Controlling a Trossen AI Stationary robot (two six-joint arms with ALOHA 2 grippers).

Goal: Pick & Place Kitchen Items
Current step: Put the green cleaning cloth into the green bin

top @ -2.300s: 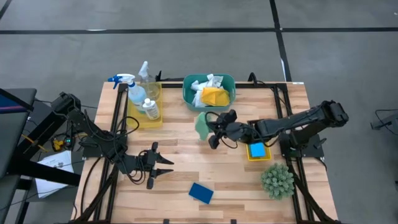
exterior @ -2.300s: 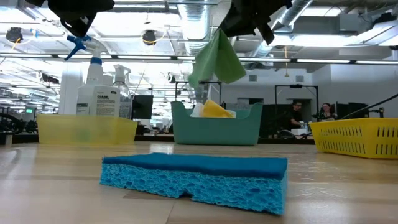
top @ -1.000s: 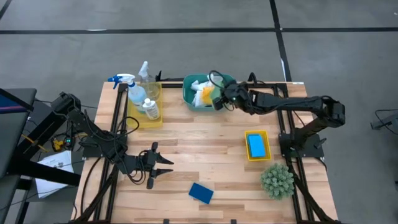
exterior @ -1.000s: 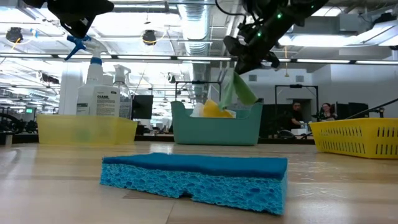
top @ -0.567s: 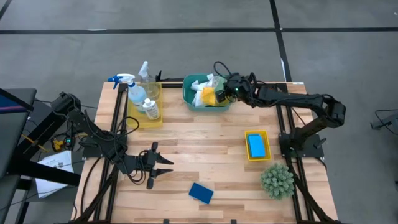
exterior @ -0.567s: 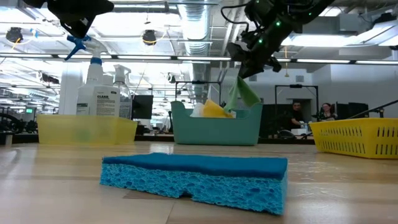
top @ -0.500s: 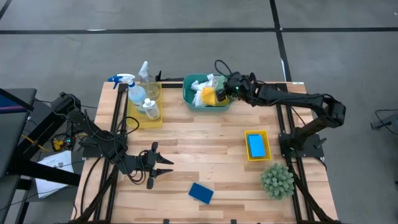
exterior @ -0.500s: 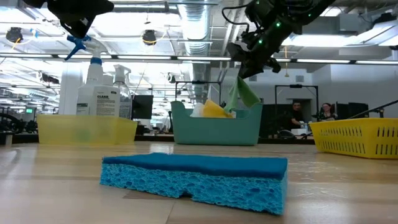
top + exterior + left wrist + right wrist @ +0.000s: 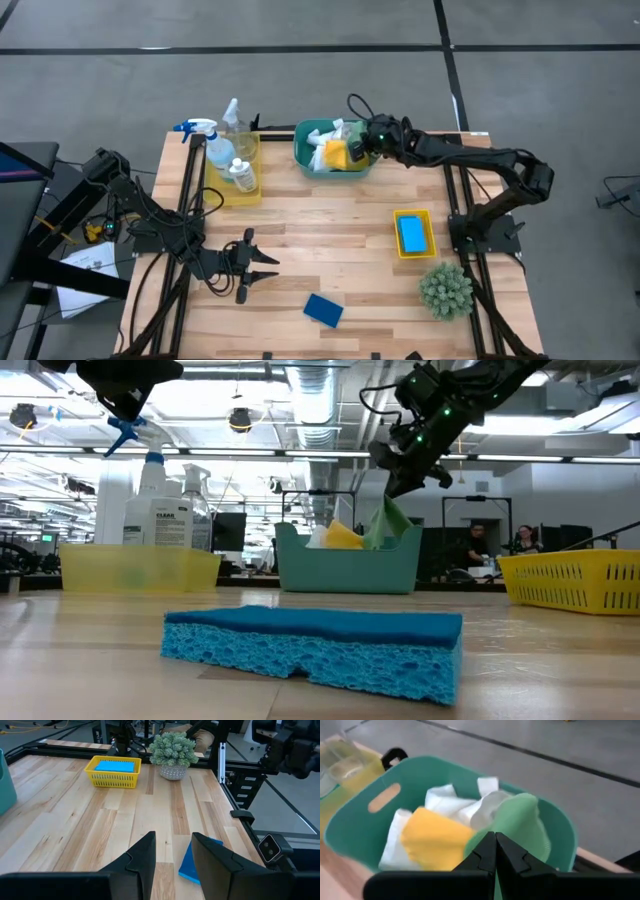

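My right gripper [image 9: 366, 140] is over the right part of the teal basin [image 9: 303, 158] at the table's far edge, shut on a green cloth [image 9: 517, 820]. The cloth hangs down into the basin [image 9: 384, 525], beside a yellow cloth [image 9: 434, 837] and white cloths [image 9: 451, 800] that lie in it. My left gripper [image 9: 266, 268] is open and empty, high over the table's near left part. A dark-blue sponge [image 9: 323, 310] lies flat on the table just past it; it also shows in the left wrist view [image 9: 196, 864]. My right gripper pinches the green cloth's upper part [image 9: 489, 836] between its two shut fingers, coming at it from above and slanting from the table's right. The cloth hangs below the fingers and its lower end [image 9: 380, 540] is inside the basin. One layer or several, I cannot tell.
A yellow tray [image 9: 228, 190] at the far left holds a blue-trigger spray bottle [image 9: 212, 145], a clear spray bottle and one small bottle. A small yellow tray [image 9: 398, 250] at the right holds a light-blue sponge [image 9: 413, 238]. A spiky green plant [image 9: 446, 290] stands at the near right.
My right gripper has gone a good way toward the table's far edge to the basin and has come down. The green cloth, still held, has sunk with it, and its lower end now hangs inside the basin instead of above the rim.
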